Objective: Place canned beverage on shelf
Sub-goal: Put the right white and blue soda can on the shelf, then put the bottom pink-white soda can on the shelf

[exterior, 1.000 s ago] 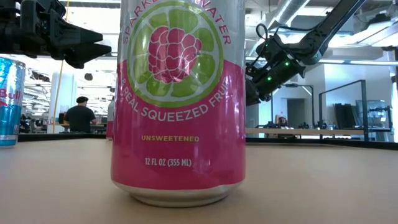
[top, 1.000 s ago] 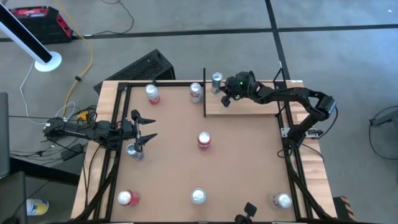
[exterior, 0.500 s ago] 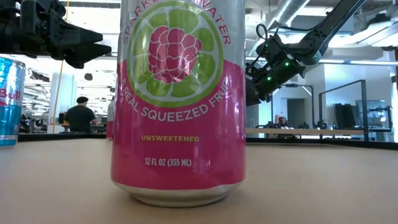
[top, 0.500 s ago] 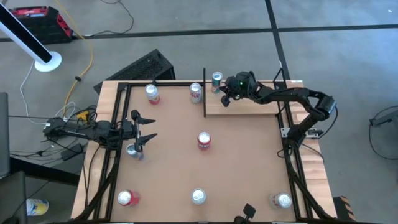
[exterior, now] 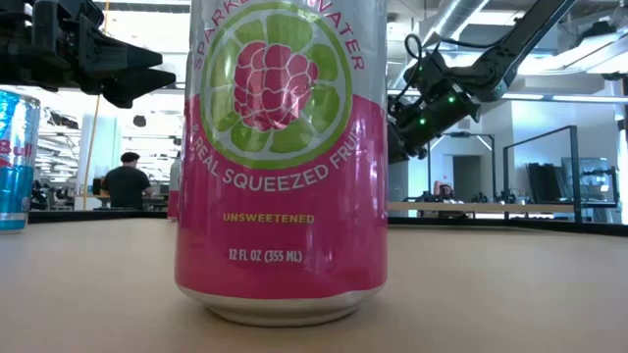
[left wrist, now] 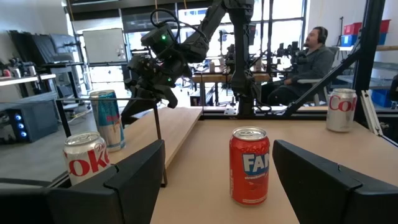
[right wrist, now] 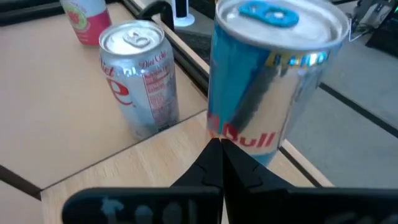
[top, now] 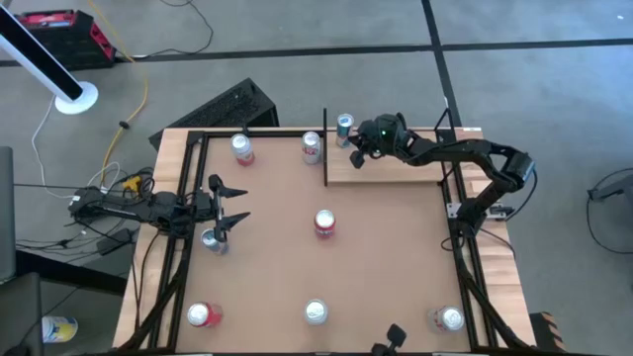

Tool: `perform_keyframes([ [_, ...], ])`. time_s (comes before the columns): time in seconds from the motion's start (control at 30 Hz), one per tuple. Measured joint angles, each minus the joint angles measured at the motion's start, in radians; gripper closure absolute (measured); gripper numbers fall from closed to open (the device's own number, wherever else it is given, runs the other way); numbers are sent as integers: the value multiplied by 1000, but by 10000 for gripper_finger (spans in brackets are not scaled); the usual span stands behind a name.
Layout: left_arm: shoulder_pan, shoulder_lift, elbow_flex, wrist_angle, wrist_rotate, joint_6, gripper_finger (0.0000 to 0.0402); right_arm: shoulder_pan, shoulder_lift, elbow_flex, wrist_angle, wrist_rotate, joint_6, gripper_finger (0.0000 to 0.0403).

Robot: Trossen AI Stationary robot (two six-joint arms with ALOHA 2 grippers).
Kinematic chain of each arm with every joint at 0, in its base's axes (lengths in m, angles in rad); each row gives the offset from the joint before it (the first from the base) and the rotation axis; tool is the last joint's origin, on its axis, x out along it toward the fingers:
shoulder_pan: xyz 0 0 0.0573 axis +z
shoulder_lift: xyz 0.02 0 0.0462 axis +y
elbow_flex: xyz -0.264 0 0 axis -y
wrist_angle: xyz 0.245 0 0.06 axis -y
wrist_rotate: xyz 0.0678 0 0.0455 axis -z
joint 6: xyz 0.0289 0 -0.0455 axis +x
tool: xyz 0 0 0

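Bench (top: 376, 257): wide brown top, cans scattered.
Shelf (top: 396, 168): pale panel, upper right of the high view.
Blue can (top: 344, 127): upright on the shelf's left end, just beside the right pincer (top: 357, 157).
Right pincer: fingers together, holding nothing.
Left pincer (top: 235, 204): fingers apart, at left, well apart from the shelf.

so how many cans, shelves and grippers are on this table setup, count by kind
cans: 8
shelf: 1
grippers, left gripper and right gripper: 2
total: 11
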Motion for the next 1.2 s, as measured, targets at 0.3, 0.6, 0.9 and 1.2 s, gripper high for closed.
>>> perform_keyframes([
  [0.3, 0, 0, 0, 0, -2, 0, 118, 17, 0, 0, 31, 34, 2, 384],
  [0.6, 0, 0, 0, 0, -2, 0, 118, 14, 0, 0, 61, 56, 3, 384],
  [0.9, 0, 0, 0, -2, -2, 0, 118, 67, -3, 0, 5, 55, 70, 383],
  [1.2, 0, 0, 0, -4, -1, 0, 118, 283, -141, 0, -204, 56, 89, 383],
])
